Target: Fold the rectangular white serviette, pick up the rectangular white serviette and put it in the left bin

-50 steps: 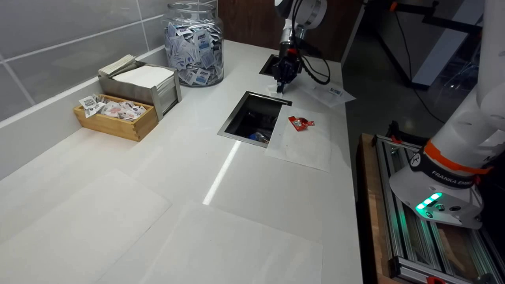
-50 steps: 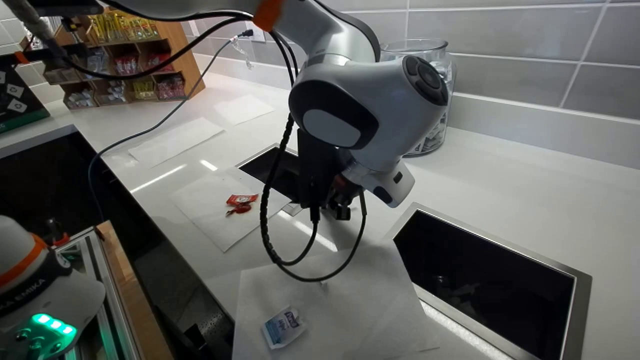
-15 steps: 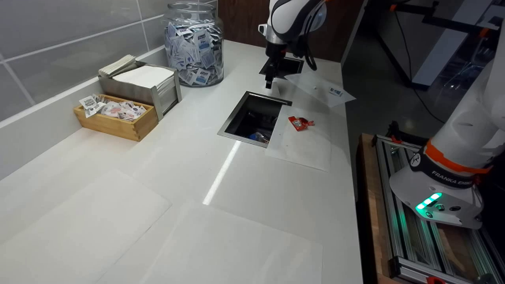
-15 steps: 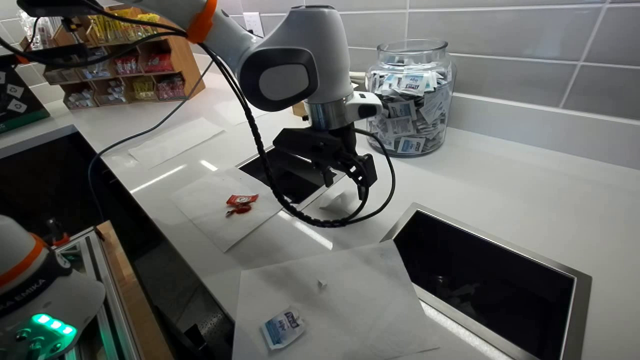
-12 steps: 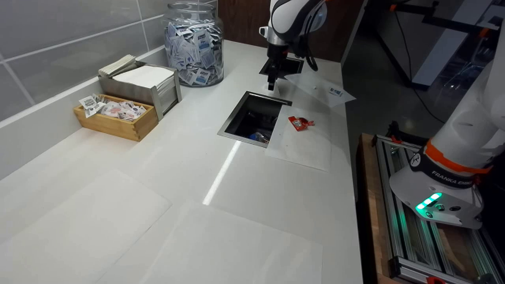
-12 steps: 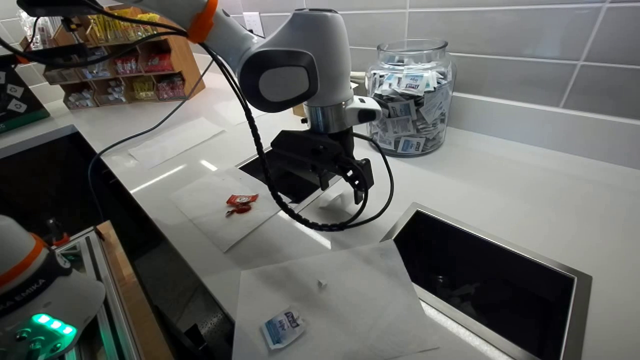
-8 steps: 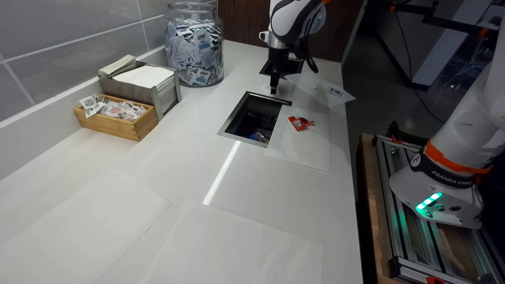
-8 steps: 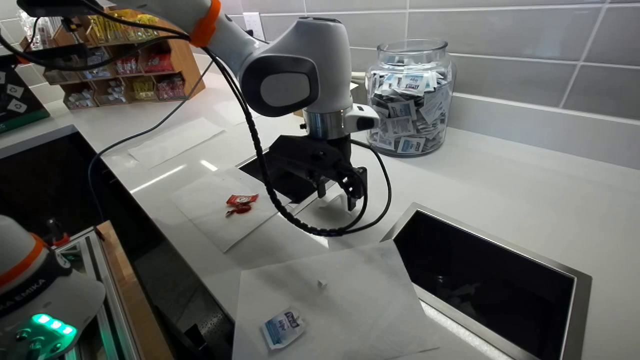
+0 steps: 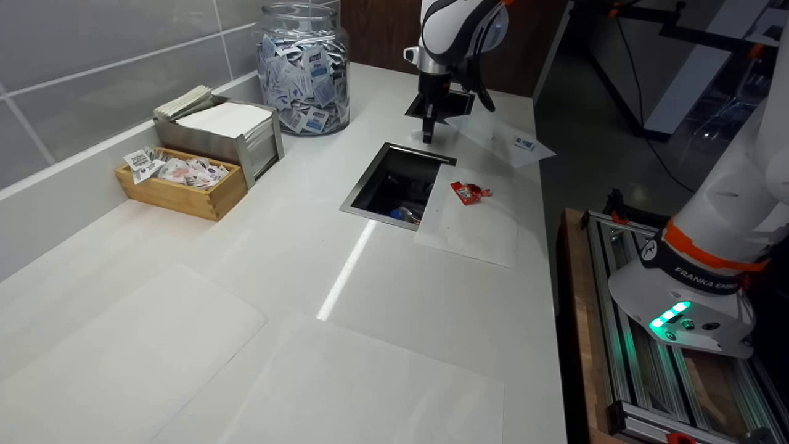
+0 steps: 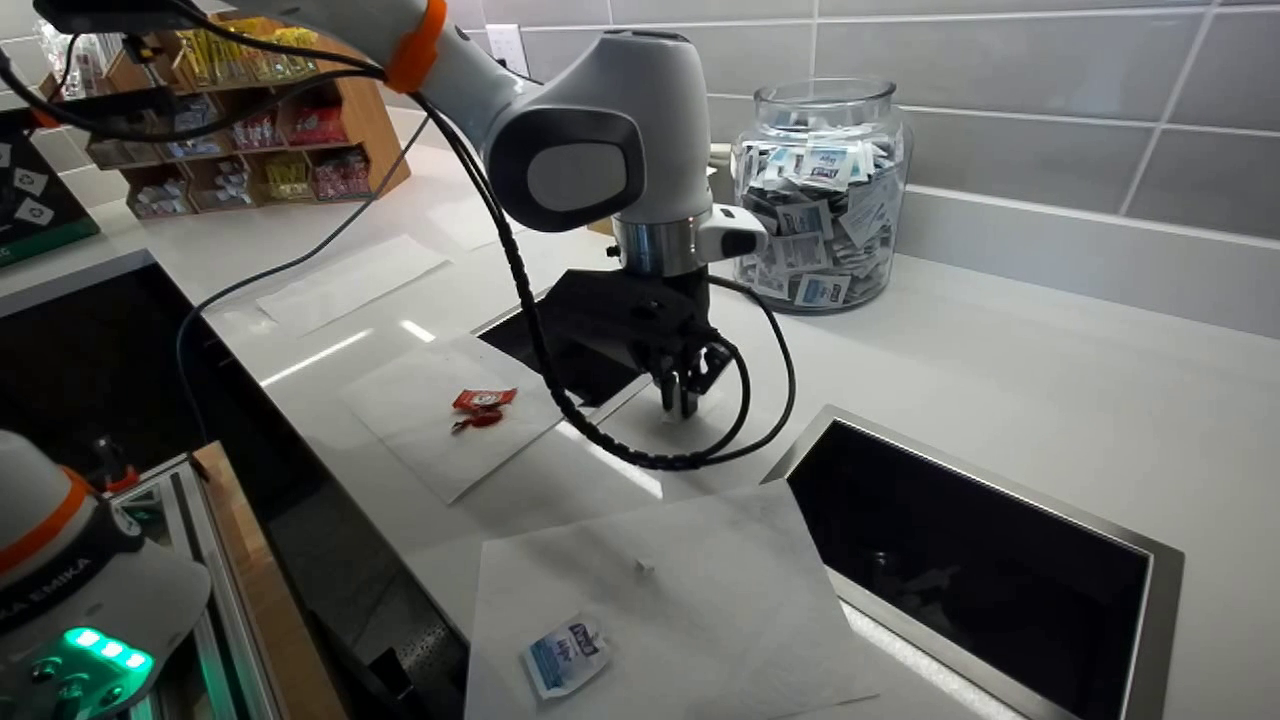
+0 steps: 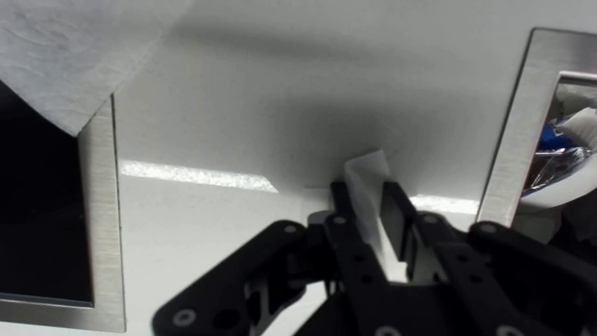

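Observation:
The white serviette (image 11: pixel 365 191) stands up as a narrow folded strip between the fingers of my gripper (image 11: pixel 365 186) in the wrist view. It lies against one finger; a narrow gap shows beside the other finger's pad (image 11: pixel 392 219). The jaws are partly closed, one on each side of it. In both exterior views the gripper (image 9: pixel 428 137) (image 10: pixel 680 400) points down at the counter between two sunken bins. One bin (image 9: pixel 376 217) holds litter and also shows in the wrist view (image 11: pixel 508 135). The other bin (image 10: pixel 1165 600) has a dark inside. The serviette's lower part is hidden by the fingers.
A white sheet (image 10: pixel 720 620) with a Purell sachet (image 10: pixel 568 657) and a small white piece (image 10: pixel 645 567) overlaps a bin's corner. Another sheet (image 9: pixel 471 234) bears a red wrapper (image 9: pixel 470 193). A glass jar (image 10: pixel 820 210), a napkin holder (image 9: pixel 203 139) and a wooden box (image 9: pixel 179 196) stand by the wall.
Since about three seconds ago the arm has swung and the wrist has turned. In the last second the gripper has come down over the serviette and its fingers have moved closer together around it.

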Controlling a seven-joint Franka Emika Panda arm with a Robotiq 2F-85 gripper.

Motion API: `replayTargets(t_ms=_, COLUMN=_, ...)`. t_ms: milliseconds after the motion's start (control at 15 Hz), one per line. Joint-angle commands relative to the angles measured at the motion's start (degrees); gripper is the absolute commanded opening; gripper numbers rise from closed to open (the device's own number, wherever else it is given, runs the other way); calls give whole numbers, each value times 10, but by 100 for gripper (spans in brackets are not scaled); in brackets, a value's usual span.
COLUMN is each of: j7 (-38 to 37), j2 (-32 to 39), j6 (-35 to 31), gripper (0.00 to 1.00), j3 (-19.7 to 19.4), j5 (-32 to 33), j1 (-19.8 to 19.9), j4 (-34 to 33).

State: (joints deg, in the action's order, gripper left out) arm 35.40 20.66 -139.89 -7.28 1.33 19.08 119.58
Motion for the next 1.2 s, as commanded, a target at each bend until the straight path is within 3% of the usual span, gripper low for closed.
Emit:
replayTargets(t_ms=0, j7=32, j2=6, j6=14, gripper=0, j3=13, j5=-23, j1=12, j4=-3)
replayTargets(t_ms=333, j7=70, j2=-24, j6=50, gripper=0, j3=28, j5=-79, j1=18, j4=9)
replayTargets(t_ms=733, j7=-2, j2=-95, j6=98, gripper=0, j3=21, j5=-75, j1=-24, j4=45)
replayTargets(t_ms=800, j7=-18, j2=-104, j6=104, gripper=3, j3=21, j5=-74, j1=-33, j4=49)
replayTargets(t_ms=867, j7=-30, j2=-113, j6=112, gripper=24, j3=22, j5=-73, j1=-40, j4=53)
replayTargets(t_ms=933, j7=-42, j2=-119, j6=116, gripper=28, j3=24, j5=-71, j1=-49, j4=56)
replayTargets(t_ms=1067, j7=-58, j2=-129, j6=115, gripper=8, j3=27, j5=-72, j1=-63, j4=61)
replayTargets(t_ms=1133, j7=-63, j2=-132, j6=119, gripper=40, j3=28, j5=-73, j1=-70, j4=62)
